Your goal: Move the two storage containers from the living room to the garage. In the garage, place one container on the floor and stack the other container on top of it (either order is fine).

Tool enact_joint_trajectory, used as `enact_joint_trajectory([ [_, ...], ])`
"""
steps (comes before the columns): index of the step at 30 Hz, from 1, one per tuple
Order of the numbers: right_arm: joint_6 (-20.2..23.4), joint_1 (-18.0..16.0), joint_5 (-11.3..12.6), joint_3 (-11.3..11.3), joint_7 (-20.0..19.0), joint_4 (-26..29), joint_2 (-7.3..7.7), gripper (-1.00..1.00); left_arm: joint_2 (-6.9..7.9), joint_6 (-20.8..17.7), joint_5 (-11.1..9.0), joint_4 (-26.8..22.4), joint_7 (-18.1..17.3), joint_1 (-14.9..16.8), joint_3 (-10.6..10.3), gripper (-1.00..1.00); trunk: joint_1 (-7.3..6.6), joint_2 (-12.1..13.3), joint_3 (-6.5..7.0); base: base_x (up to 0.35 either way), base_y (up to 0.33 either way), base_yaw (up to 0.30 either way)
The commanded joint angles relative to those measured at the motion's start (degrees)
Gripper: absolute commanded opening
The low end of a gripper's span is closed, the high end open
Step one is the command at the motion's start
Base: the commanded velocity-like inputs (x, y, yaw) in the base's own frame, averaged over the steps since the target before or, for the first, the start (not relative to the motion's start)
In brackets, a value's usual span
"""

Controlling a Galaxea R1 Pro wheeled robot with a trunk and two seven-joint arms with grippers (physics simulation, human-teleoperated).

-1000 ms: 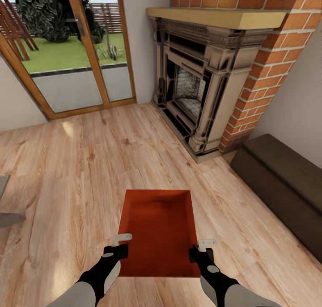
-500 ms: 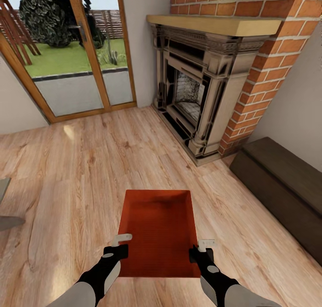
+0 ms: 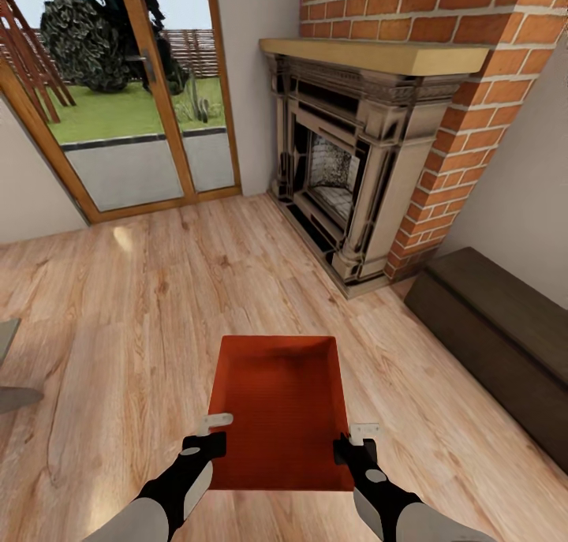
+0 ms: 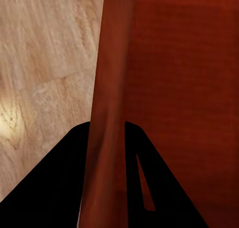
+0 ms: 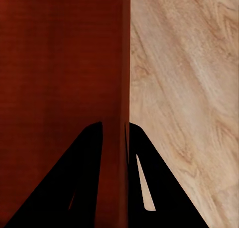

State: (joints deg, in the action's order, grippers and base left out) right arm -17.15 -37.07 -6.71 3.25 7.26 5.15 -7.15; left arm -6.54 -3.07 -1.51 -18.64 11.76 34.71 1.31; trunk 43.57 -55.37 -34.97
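Note:
One red-orange storage container (image 3: 280, 404) hangs in front of me above the light wood plank floor of the living room, carried between both arms. My left gripper (image 3: 211, 427) is shut on its left wall (image 4: 107, 113), with one finger on each side of the thin wall. My right gripper (image 3: 359, 434) is shut on the right wall (image 5: 124, 88) in the same way. The box is lidless and its inside is bare.
A brick fireplace (image 3: 355, 155) with a wooden mantel stands ahead to the right. A dark low bench (image 3: 497, 329) lies along the right wall. Glazed wooden doors (image 3: 134, 92) are ahead on the left. A grey furniture edge (image 3: 12, 368) pokes in at the far left.
The whole view has shifted slightly, so the fireplace and doors sit a little lower in frame. The container and both grippers keep the same place in the picture.

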Motion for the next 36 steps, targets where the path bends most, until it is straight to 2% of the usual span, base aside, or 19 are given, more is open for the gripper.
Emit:
enact_joint_trajectory([
  [1,-0.01,-0.02,-1.20,1.18,-0.05,-0.05,-0.06,-1.00,-0.05,-0.36,0.45,-0.18,0.46,0.00,1.04,-1.00,0.00,-0.03,0.05,0.000,0.000,0.000],
  [36,0.00,-0.02,-1.20,1.20,-0.05,-0.06,-0.05,-1.00,-0.03,-0.50,0.28,-0.79,0.54,0.00,1.06,-1.00,0.00,-0.03,3.26,0.000,0.000,0.000],
])
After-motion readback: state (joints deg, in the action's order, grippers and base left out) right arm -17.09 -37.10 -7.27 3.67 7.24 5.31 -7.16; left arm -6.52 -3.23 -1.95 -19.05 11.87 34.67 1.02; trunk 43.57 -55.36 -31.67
